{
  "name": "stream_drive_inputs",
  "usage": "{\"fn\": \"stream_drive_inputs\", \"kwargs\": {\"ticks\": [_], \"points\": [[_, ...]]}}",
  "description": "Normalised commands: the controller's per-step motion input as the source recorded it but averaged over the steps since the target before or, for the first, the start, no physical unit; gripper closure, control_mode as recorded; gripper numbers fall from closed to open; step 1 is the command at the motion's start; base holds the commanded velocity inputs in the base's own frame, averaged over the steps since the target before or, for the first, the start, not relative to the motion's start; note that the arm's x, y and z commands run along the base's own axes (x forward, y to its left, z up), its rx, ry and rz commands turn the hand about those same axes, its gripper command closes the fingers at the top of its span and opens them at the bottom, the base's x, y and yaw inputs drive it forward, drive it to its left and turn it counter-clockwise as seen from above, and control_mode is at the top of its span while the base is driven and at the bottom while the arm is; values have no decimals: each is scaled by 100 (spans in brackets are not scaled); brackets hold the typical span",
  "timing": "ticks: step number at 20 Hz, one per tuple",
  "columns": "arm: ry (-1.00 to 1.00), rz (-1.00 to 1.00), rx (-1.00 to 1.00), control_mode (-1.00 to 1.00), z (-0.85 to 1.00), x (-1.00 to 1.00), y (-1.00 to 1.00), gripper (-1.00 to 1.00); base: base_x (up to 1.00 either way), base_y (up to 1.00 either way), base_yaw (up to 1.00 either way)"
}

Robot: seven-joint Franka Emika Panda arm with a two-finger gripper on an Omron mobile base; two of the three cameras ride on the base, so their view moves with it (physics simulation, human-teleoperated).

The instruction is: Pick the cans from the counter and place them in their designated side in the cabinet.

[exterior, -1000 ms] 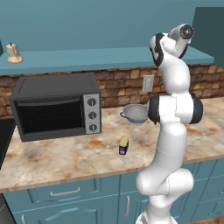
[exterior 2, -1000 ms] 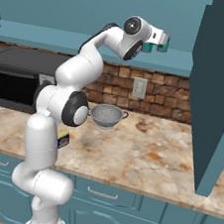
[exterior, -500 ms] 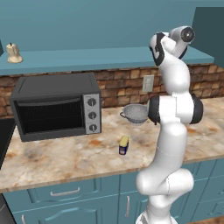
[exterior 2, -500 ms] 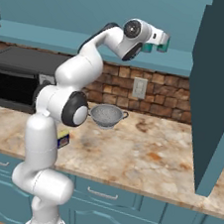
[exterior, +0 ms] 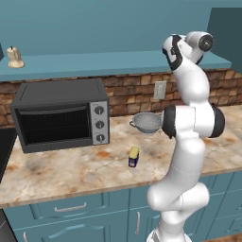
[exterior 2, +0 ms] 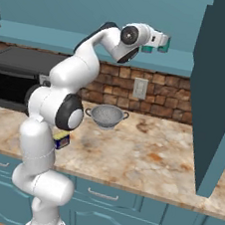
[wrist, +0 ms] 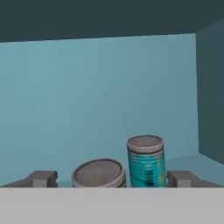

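Up at the cabinet (exterior 2: 54, 35), the long teal shelf with its plain back wall, my arm is raised and reaching to its right end. Below it lies the mottled stone table (exterior: 71, 163), carrying a dark microwave (exterior: 59, 116) at the left, just under the shelf. Near the brick wall in the middle of the table sits a steel colander (exterior 2: 107, 117). Closer to the table's front edge stands the dark blue can with the yellow top (exterior: 134, 157), upright and well apart from the colander.

My jaws (exterior 2: 157, 41) stand wide open and have hold of nothing. In the hand view the teal can (wrist: 146, 161) stands upright on the shelf between my fingertips (wrist: 43, 178), nearer the right one, clear of both. Just beside it, to its left and lower in that view, shows the round grey top of another can (wrist: 99, 172).
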Motion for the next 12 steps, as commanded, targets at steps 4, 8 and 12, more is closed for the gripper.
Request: {"fn": "stream_drive_inputs", "kwargs": {"ticks": [4,8,12], "points": [[-11,0,1,-100,0,-49,0,-100,0,0,0],[-11,0,0,-100,0,-53,0,-100,0,0,0],[-7,0,0,-100,0,-48,3,-100,0,0,0]]}}
